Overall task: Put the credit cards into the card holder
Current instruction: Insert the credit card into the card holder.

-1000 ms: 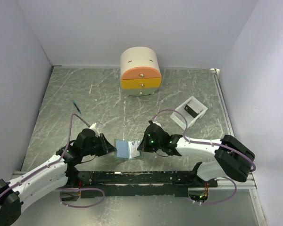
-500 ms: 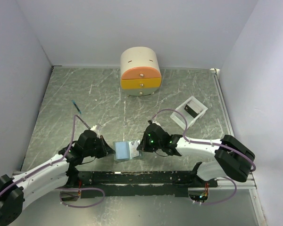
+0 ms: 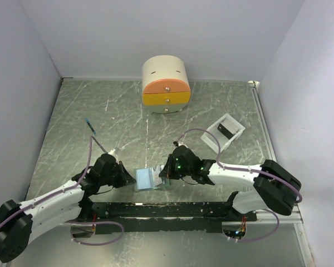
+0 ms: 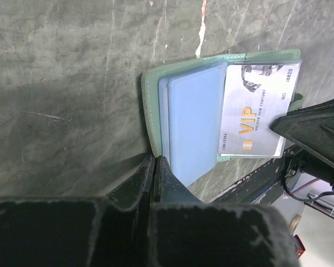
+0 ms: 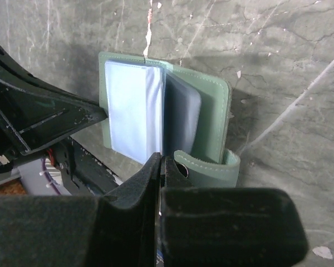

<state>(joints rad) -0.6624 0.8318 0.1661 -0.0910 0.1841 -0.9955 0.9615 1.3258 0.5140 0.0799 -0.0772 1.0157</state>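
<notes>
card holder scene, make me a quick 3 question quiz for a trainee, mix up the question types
1. True or false: the card holder lies open with its blue pockets showing.
2. Which word is printed on the pale card at the holder? A) VIP B) GOLD C) DEBIT
3. In a few words: what sits inside the white tray?
Key: 1 true. 2 A. 3 a dark card.
</notes>
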